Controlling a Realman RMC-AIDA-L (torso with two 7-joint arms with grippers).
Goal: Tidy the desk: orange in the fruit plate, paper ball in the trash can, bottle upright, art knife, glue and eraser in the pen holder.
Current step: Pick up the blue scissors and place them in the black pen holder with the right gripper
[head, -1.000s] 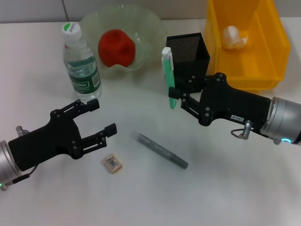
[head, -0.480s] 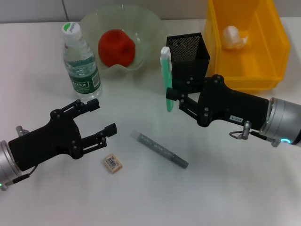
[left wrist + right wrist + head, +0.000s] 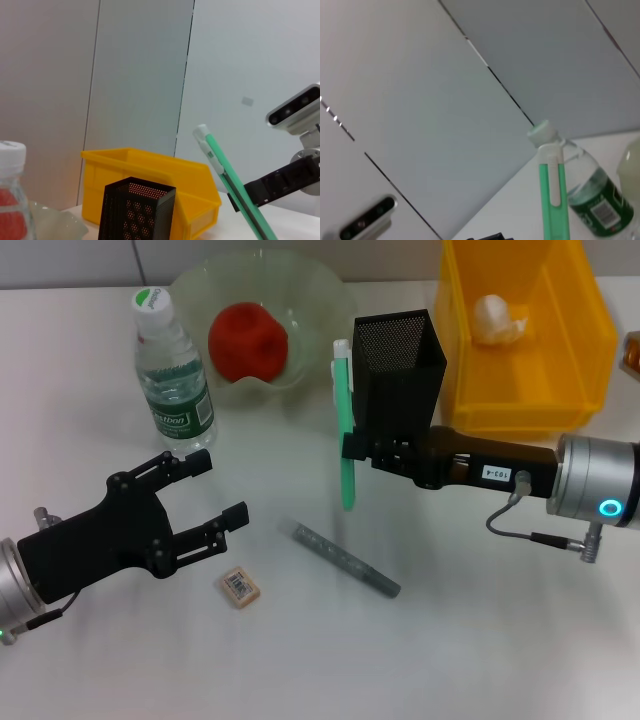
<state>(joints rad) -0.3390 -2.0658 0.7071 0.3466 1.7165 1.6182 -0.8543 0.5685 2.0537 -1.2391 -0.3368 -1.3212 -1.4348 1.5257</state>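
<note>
My right gripper [image 3: 352, 448] is shut on the green art knife [image 3: 345, 430], holding it at a slant just left of the black mesh pen holder [image 3: 398, 360]. The knife also shows as art knife [image 3: 231, 182] and art knife [image 3: 553, 197]. On the table, the grey glue stick [image 3: 346, 560] and the tan eraser [image 3: 240, 586] lie between the arms. My left gripper [image 3: 220, 487] hovers open just left of and above the eraser. The orange [image 3: 248, 340] sits in the fruit plate [image 3: 320, 300]. Beside the plate, the bottle [image 3: 172, 370] stands upright. The paper ball [image 3: 497, 320] lies in the yellow trash can [image 3: 580, 350].
The trash can stands right behind the pen holder on its right side, close to my right arm. The fruit plate is just left of the pen holder. Bare white table stretches across the front.
My right wrist has rolled and shifted left, turning the art knife beside the pen holder. The left arm has not moved.
</note>
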